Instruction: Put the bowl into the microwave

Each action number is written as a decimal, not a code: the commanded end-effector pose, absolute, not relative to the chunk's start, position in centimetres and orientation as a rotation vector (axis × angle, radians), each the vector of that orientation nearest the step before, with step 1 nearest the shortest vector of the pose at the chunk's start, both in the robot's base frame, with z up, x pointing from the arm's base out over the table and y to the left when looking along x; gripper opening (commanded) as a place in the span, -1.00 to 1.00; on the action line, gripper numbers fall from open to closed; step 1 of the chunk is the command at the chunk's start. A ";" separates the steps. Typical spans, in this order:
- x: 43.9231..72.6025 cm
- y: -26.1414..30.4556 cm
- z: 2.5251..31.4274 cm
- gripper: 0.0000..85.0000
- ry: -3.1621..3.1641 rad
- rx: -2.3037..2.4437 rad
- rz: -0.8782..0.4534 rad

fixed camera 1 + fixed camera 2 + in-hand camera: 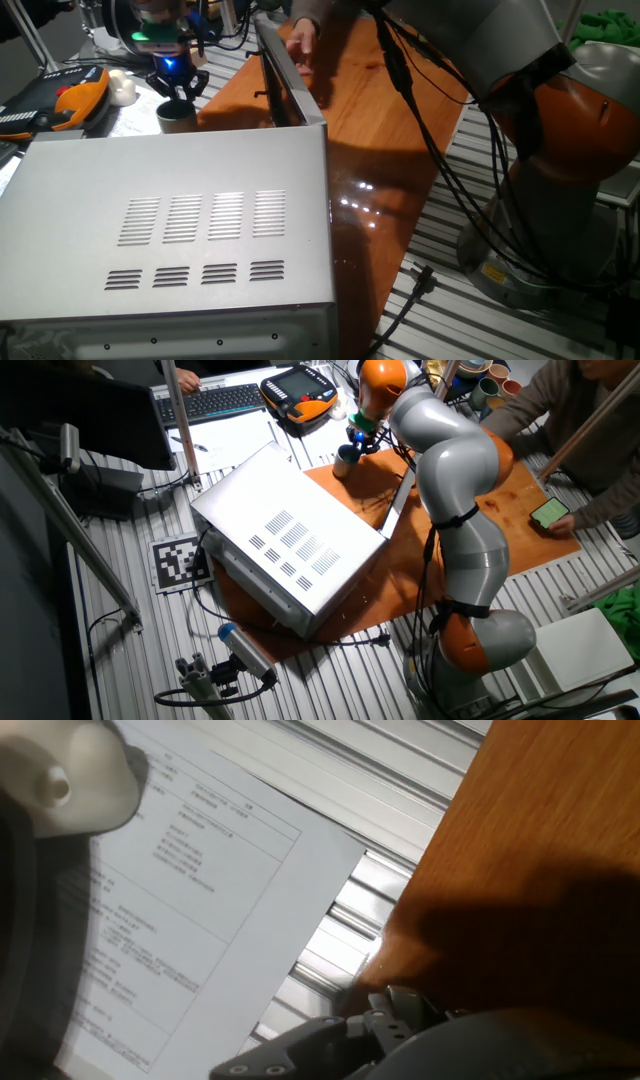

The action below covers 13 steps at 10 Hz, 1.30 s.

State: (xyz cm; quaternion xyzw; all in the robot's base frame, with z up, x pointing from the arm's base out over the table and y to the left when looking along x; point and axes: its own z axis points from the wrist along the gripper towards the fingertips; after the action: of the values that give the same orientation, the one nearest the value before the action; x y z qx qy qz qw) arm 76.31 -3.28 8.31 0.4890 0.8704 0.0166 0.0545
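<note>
Matt metal microwave [170, 235], glossy wooden board [380, 110]

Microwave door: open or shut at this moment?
Open: the microwave door stands swung outward, edge-on, away from the front.

The arm is reaching over the microwave [290, 540], which is sitting on the wooden board [520, 550] with its door [402, 492] hanging open. The gripper [357, 442] is hovering right at the bowl [345, 460]; its jaws are too small to read.
</note>
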 end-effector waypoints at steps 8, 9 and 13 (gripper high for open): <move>76.4 -1.9 10.1 -1.00 2.714 1.482 0.050; 76.3 -1.8 10.5 -1.00 2.733 1.471 0.045; 75.1 -0.4 12.7 -1.00 2.810 1.403 0.022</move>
State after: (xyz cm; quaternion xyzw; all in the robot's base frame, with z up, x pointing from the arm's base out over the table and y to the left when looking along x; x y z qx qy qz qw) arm 75.08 -0.42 12.72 0.4474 0.8943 0.0069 0.0003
